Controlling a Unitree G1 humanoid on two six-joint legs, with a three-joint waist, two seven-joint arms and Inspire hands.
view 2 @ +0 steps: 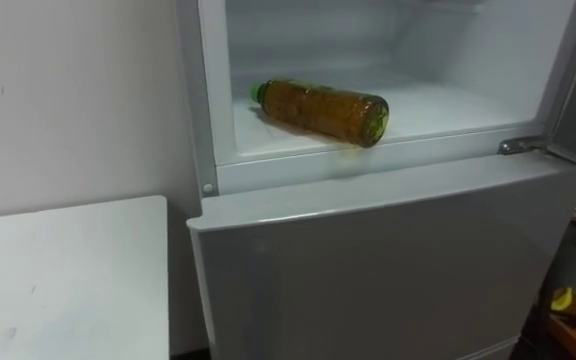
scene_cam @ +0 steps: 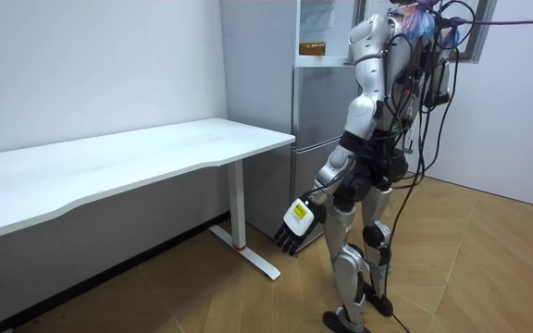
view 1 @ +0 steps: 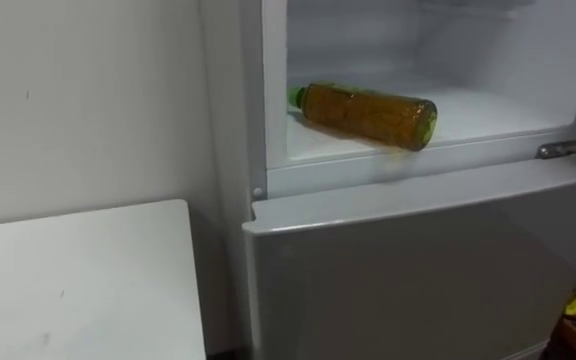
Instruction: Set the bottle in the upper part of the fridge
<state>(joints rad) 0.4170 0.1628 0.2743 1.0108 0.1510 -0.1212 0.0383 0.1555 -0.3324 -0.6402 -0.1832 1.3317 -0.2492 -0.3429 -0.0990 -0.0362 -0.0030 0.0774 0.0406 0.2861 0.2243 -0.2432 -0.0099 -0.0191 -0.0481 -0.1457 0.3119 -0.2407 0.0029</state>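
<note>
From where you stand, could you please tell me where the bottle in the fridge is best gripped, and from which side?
Probably round the bottle's middle, from the front and above: it lies on its side near the shelf's front edge, cap pointing left, so its broad flank faces you.

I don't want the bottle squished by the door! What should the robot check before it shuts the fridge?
1. Brown plastic bottle with green cap in the white upper fridge compartment: ok, lying on its side.
2. Bottle clear of the doorway: cannot tell, its base lies right at the front edge.
3. Bottle let go: ok, nothing holds it.
4. Left hand free: ok, hanging open beside the robot's leg.
5. Grey lower fridge door shut: ok.
</note>
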